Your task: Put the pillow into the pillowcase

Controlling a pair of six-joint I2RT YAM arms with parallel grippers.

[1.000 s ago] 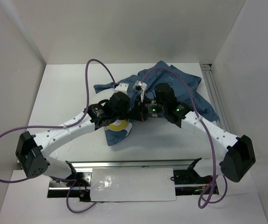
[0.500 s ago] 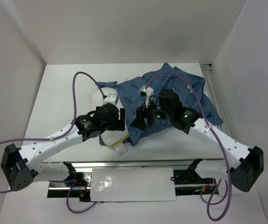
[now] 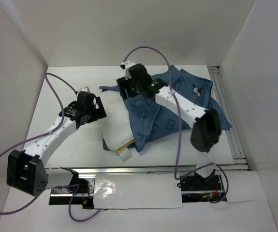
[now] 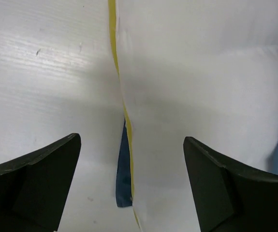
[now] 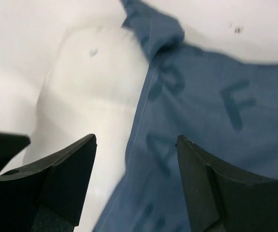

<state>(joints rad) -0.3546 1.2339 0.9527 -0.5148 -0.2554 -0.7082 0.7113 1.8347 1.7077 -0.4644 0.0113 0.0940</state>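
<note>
At mid-table: soft white yellow-edged fabric pillow, likely light, squashy | limp dusty-blue lettered cloth pillowcase, pinch hem | left gripper, right gripper spread, empty

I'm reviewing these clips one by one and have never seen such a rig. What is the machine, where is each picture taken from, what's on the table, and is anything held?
The machine is a left arm and a right arm, bolted at the near edge of a white table. One picture looks down from above and behind them; the other two come from a camera on each wrist, its dark fingers showing at the bottom. On the table lie a soft white pillow with a yellow edge band and a dusty-blue fabric pillowcase printed with darker letters, which overlaps the pillow's right side. The left gripper hovers open over the yellow edge, the right gripper open where blue meets white. Nothing is held.
</note>
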